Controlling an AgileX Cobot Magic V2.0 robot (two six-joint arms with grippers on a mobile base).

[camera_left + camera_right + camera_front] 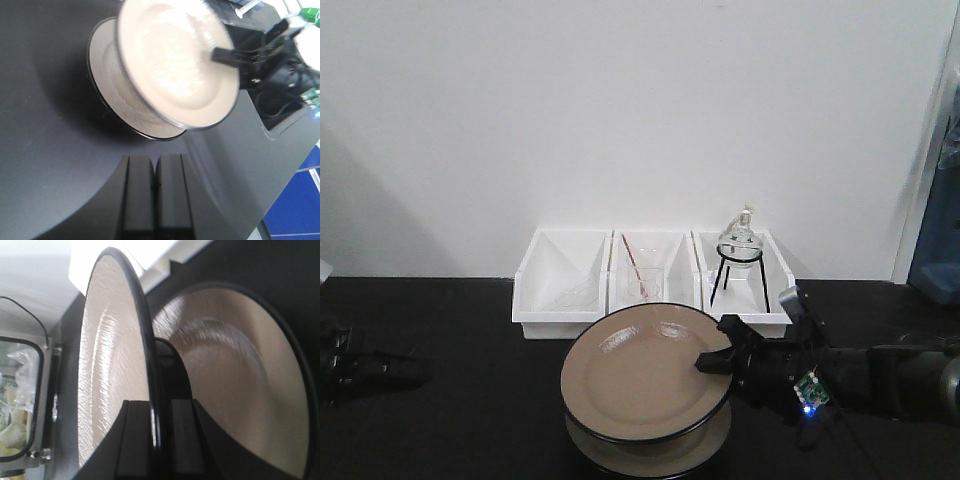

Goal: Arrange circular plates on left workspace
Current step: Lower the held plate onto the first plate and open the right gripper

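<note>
The right gripper (pixel 715 362) is clamped on the right-hand rim of the upper plate (pixel 640 370), one finger above and one below the dark edge. This plate hangs tilted above the lower plate (pixel 650 455), which lies flat on the benchtop (pixel 450 430) just in front of the white bins (pixel 560 275).

The left gripper (pixel 156 185) rests at the far left with its fingers pressed together on nothing.

Handling judgement: each plate looks rigid, glossy and fairly heavy for a one-sided hold (a rim grip carries the whole weight off-centre). Expect slip on the glazed top and chipping on a hard set-down. The rim is the only section thin enough to pinch, so grip it deep and lower the plate flat.
</note>
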